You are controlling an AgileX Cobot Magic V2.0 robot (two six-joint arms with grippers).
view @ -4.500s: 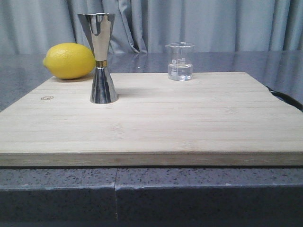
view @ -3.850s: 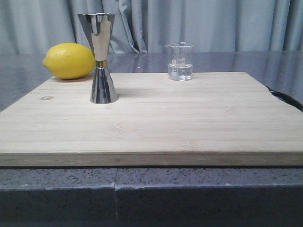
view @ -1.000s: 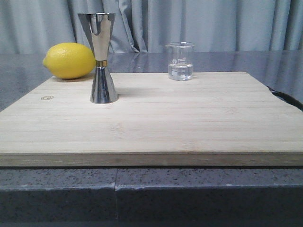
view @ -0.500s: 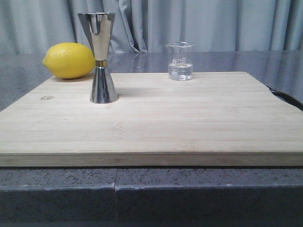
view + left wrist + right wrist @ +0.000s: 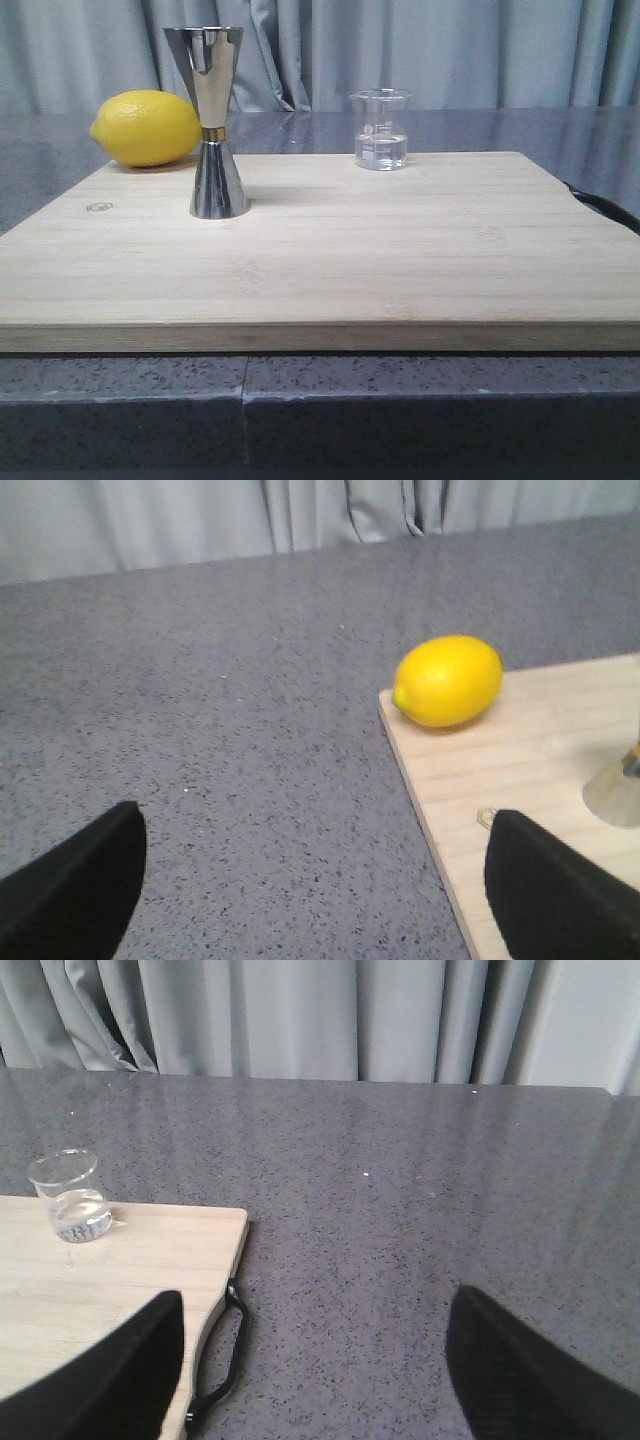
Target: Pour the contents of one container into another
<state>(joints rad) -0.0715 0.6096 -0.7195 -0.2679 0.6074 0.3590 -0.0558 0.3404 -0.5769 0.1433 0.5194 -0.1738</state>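
A small clear glass beaker [image 5: 381,130] with a little clear liquid stands upright at the far edge of the wooden board [image 5: 330,250]; the right wrist view shows the beaker [image 5: 70,1196] too. The tall steel jigger [image 5: 211,120] with a gold waist band stands upright on the board's left part; only its foot [image 5: 620,795] shows in the left wrist view. My left gripper [image 5: 320,880] is open above the bare counter, left of the board. My right gripper [image 5: 315,1360] is open over the counter beside the board's right edge. Neither gripper shows in the front view.
A yellow lemon [image 5: 146,128] lies at the board's far left corner, behind the jigger, and the lemon [image 5: 448,680] appears in the left wrist view. A black handle loop [image 5: 228,1355] hangs at the board's right end. Grey speckled counter [image 5: 120,400] surrounds the board; grey curtains hang behind.
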